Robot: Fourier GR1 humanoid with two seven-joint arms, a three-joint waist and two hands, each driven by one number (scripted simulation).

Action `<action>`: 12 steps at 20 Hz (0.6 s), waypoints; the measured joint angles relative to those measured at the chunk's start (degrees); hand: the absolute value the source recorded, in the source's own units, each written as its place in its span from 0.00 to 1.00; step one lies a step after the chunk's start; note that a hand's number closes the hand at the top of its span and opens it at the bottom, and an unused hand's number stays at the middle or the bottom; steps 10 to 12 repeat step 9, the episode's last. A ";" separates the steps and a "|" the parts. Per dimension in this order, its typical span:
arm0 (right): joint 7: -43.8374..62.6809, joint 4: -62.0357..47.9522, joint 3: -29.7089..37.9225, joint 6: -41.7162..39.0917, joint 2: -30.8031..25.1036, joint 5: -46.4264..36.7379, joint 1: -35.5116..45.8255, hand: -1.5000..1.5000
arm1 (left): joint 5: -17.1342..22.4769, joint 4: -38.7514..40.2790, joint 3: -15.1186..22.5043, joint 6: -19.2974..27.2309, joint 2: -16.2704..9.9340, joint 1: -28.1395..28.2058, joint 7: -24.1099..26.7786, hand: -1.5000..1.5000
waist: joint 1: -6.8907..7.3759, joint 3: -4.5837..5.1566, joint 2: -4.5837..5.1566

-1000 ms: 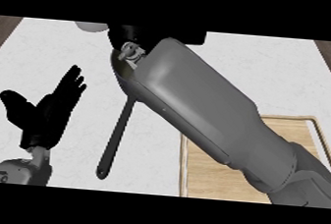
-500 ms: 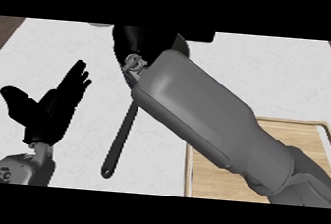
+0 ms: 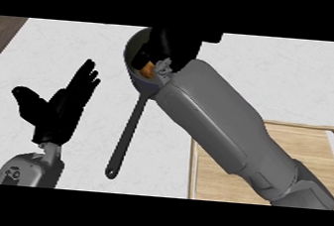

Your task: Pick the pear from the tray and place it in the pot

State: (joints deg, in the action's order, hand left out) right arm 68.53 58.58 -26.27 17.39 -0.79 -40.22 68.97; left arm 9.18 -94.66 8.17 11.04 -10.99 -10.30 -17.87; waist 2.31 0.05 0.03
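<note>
Now the black right hand curls over the dark long-handled metal pot; the small, smooth, rounded orange-brown pear looks light and firm, best held around its middle. The left hand rests open.

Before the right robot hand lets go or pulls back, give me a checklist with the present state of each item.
1. Right robot hand over the pot: ok, it reaches over the pot's opening.
2. Pear inside the pot's rim: cannot tell; only a small orange-brown patch shows beside the hand.
3. Hold on the pear: cannot tell, the forearm hides the fingers.
4. Tray free of the pear: ok as far as it shows; the forearm covers part of it.
5. Pot handle unobstructed: ok, it lies on the counter, pointing toward the robot.
6. Left robot hand out of the way: ok, open and resting at the left.
</note>
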 measured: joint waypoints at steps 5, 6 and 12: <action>-3.14 2.21 1.79 9.74 0.08 -5.27 -2.24 0.00 | -0.42 0.57 0.00 0.35 0.39 0.56 0.54 0.50 | -0.91 -0.01 -0.24; -3.40 2.58 2.36 11.63 0.10 -7.02 -2.29 0.00 | -0.33 0.63 -0.24 0.34 0.32 0.77 0.65 0.50 | -1.13 -0.01 -0.32; -3.80 3.92 4.51 15.49 0.14 -12.46 -3.36 0.00 | -0.20 0.16 -0.78 0.36 -0.10 1.33 0.36 0.50 | -1.98 -0.01 -0.65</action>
